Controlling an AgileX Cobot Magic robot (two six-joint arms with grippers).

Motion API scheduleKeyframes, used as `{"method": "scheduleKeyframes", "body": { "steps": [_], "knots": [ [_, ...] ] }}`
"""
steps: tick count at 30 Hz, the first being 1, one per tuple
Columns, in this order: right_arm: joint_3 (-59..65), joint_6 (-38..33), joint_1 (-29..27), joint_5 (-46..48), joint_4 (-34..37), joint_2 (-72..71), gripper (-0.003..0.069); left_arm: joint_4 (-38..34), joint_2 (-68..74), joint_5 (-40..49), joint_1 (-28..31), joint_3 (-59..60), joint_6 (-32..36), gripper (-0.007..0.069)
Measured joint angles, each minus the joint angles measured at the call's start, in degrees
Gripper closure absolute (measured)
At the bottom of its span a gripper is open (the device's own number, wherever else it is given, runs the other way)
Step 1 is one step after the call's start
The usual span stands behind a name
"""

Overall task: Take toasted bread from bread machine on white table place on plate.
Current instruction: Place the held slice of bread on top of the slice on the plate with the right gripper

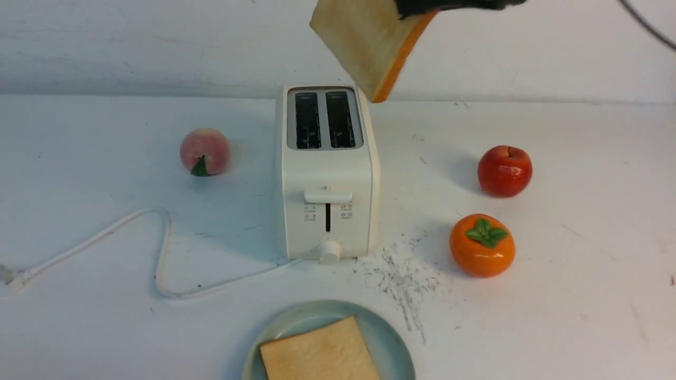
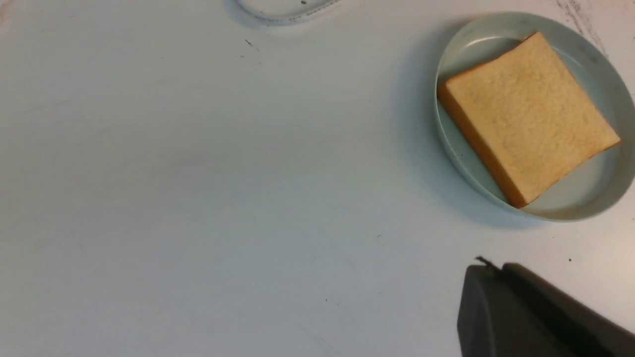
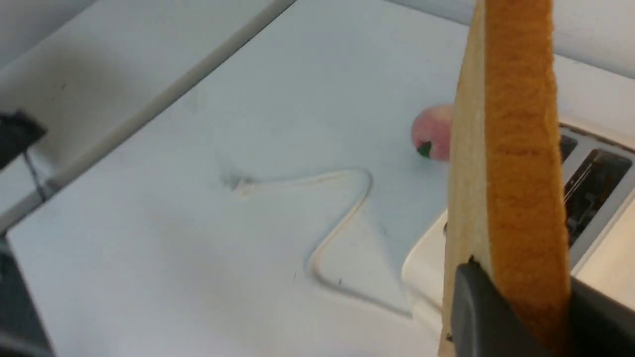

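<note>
Toast [image 1: 364,42] hangs tilted above the toaster [image 1: 327,174], pinched across its faces near an upper corner by your right gripper [image 3: 521,287]; it looks light and spongy, so squeeze gently. Your left gripper [image 2: 521,317] is closed.

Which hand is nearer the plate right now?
Left. The left hand is just beside the plate, not touching it; the right hand is high above the bread machine, gripping the second toast slice.
</note>
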Motion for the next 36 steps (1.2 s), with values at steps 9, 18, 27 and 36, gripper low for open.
{"method": "scheduleKeyframes", "body": {
  "steps": [9, 18, 27, 36],
  "knots": [
    [11.78, -3.79, 1.67, 7.6, -0.22, -1.56, 0.0552, 2.53, 0.11, -1.5, 0.0, 0.04, 0.0, 0.0638],
    [32.86, -23.97, 6.33, 6.64, 4.51, 0.83, 0.0552, 2.14, 0.13, -1.75, 0.0, 0.04, 0.0, 0.0638],
    [34.82, -29.22, 7.26, 5.17, 12.11, 8.44, 0.0552, 2.14, 0.17, -1.75, 0.0, 0.04, 0.0, 0.0638],
    [34.92, -29.63, 7.26, 4.5, 12.53, 14.58, 0.0552, 2.14, 0.17, -1.53, 0.0, 0.04, 0.0, 0.0638]
  ]
}}
